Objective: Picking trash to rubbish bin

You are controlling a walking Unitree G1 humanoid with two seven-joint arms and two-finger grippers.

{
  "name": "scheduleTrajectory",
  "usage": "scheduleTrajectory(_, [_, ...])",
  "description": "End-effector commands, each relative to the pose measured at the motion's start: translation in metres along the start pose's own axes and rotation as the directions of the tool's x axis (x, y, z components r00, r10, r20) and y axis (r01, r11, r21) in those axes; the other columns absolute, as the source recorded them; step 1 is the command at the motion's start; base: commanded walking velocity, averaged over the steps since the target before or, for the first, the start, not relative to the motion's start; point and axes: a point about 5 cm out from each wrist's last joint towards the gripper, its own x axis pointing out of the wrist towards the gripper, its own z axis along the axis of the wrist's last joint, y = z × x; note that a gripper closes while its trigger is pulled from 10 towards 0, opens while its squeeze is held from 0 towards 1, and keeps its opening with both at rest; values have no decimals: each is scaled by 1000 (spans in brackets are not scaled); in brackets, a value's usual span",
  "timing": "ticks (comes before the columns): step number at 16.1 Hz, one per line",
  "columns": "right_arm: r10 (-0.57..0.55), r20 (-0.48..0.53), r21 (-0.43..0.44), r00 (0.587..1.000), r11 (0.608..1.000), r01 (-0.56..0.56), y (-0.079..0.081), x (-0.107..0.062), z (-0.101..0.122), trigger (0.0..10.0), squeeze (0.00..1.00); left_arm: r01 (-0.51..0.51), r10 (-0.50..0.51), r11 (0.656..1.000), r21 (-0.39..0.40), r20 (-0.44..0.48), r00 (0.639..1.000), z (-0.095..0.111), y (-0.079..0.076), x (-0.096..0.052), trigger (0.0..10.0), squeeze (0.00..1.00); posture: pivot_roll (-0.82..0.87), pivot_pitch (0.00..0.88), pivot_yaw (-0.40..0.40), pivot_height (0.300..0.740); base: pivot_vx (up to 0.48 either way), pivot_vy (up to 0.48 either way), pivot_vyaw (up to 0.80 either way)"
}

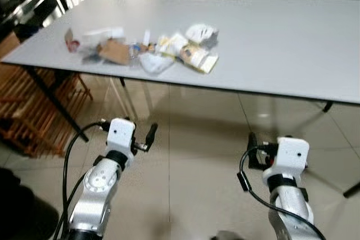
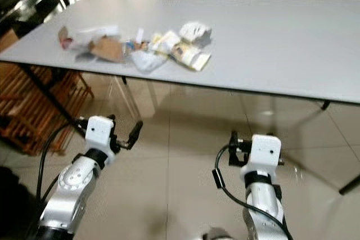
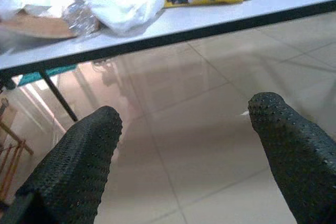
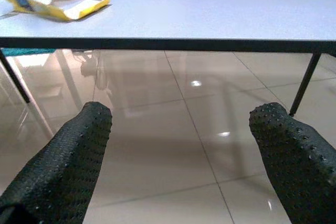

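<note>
A long grey counter point(image 1: 281, 43) on black legs stands on a glossy beige tiled floor point(image 1: 202, 139). The trash lies in a loose heap point(image 1: 146, 49) near the counter's front edge, toward ten o'clock in the head view. In the heap, a flat brown cardboard piece point(image 1: 115, 51) sits at nine o'clock, a crumpled white plastic bag point(image 1: 154, 63) at six o'clock touching the pile's middle, a yellow printed carton point(image 1: 197, 59) at four o'clock just beside the bag, and a crumpled white wrapper point(image 1: 201, 33) at one o'clock. A small reddish scrap point(image 1: 70, 40) lies at the far nine o'clock end.

Both arms are held in front of the counter, with the grippers just above the height of its top. The left gripper point(image 3: 184, 145) has its two black dimpled fingers point(image 3: 79, 166) spread wide, holding nothing, and faces the heap. The right gripper point(image 4: 181, 150) is likewise spread wide and empty, with the yellow carton at its view's eleven o'clock. A wooden slatted rack point(image 1: 28, 116) stands under the counter at nine o'clock.
</note>
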Motion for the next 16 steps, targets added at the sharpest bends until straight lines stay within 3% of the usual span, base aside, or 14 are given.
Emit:
scheduleTrajectory(1, [-6, 2, -2, 1000, 1000, 6, -2, 1, 0, 10000, 0, -11, 11, 1000, 4, 2, 1000, 1, 3, 0, 10000, 0, -107, 80, 100, 740, 480, 0, 0])
scheduleTrajectory(6, [10, 16, -20, 1000, 1000, -9, 1, 2, 2, 10000, 0, -21, 21, 1000, 14, 15, 1000, 3, 5, 1, 10000, 0, -104, 77, 94, 740, 480, 0, 0])
scheduleTrajectory(10, [26, 142, -99, 989, 995, -12, 4, 1, 26, 10000, 0, -17, 14, 999, 34, 112, 994, 27, 2, 7, 10000, 0, -106, 80, 92, 740, 432, 0, 0])
scheduleTrajectory(16, [37, 171, -100, 985, 995, -20, 6, 2, 36, 10000, 0, -22, 16, 999, 36, 149, 989, 38, -1, 10, 10000, 0, -107, 78, 95, 740, 131, 0, 0])
